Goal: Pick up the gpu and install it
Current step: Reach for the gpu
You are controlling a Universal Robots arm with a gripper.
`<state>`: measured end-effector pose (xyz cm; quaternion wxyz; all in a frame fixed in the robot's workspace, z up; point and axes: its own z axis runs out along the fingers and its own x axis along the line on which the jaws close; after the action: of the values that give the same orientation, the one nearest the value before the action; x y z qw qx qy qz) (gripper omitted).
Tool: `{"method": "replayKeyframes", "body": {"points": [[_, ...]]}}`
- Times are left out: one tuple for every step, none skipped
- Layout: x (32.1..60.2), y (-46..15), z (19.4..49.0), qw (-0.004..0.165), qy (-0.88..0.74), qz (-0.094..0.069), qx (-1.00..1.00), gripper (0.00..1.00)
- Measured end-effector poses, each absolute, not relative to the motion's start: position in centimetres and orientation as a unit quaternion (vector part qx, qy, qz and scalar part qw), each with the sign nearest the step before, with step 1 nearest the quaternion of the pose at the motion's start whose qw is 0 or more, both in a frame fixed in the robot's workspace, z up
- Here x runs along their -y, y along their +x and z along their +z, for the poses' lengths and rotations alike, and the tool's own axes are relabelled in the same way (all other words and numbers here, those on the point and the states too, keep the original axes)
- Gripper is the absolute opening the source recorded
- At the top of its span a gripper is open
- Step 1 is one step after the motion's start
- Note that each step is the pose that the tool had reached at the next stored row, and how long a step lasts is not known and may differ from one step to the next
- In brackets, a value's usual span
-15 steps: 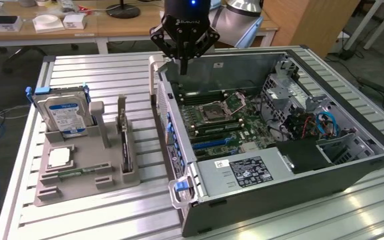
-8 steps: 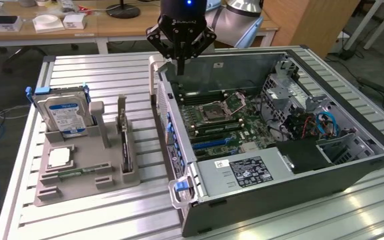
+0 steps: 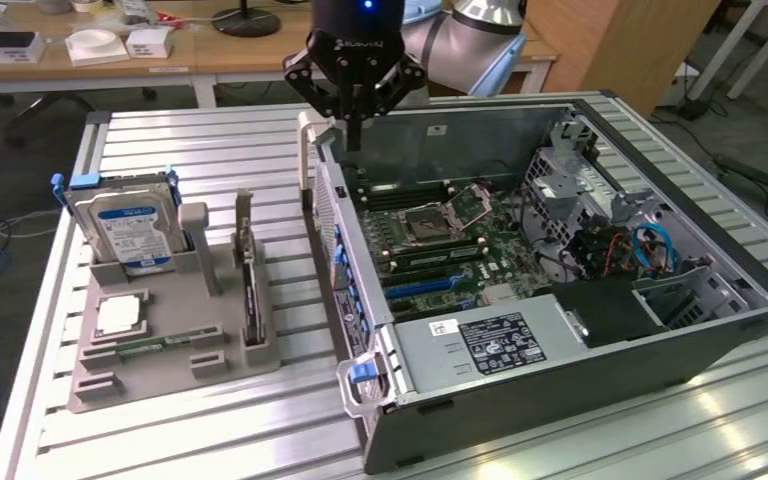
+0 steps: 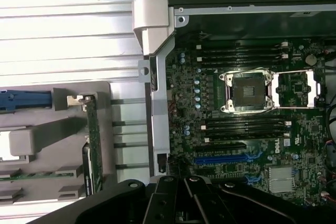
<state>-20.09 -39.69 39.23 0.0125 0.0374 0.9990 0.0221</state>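
Observation:
The gpu [image 3: 248, 285] is a thin black card standing on edge in a slot of the grey holder [image 3: 157, 375], at the exterior view's left of the open computer case [image 3: 558, 380]. The wrist view shows the gpu [image 4: 87, 167] edge-on in the same holder. My gripper [image 3: 353, 138] hangs shut and holds nothing. It is above the far corner of the case, well beyond the card and not touching it. In the wrist view the gripper [image 4: 185, 198] sits over the motherboard's edge near the blue expansion slot [image 4: 226, 158].
A silver hard drive [image 3: 124, 230] with a blue-white label stands in the holder beside the card. A green memory stick [image 3: 157, 346] and a square chip [image 3: 117, 315] lie lower in the holder. The case wall [image 3: 337, 250] rises between holder and motherboard [image 3: 451, 245].

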Motion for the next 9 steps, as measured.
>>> {"method": "replayKeyframes", "body": {"points": [[39.69,-20.18,39.24,0.012,0.037,0.022,-0.999,0.1],[39.69,-20.26,39.23,0.013,0.037,0.022,-0.999,0.1],[39.69,-20.34,39.23,0.012,0.037,0.022,-0.999,0.1],[39.69,-20.43,39.23,0.012,0.037,0.022,-0.999,0.1],[39.69,-20.51,39.23,0.012,0.037,0.022,-0.999,0.1],[39.69,-20.59,39.23,0.012,0.037,0.022,-0.999,0.1],[39.69,-20.67,39.23,0.012,0.037,0.022,-0.999,0.1],[39.69,-20.75,39.23,0.012,0.037,0.022,-0.999,0.1],[39.69,-20.84,39.23,0.012,0.037,0.022,-0.999,0.1]]}}
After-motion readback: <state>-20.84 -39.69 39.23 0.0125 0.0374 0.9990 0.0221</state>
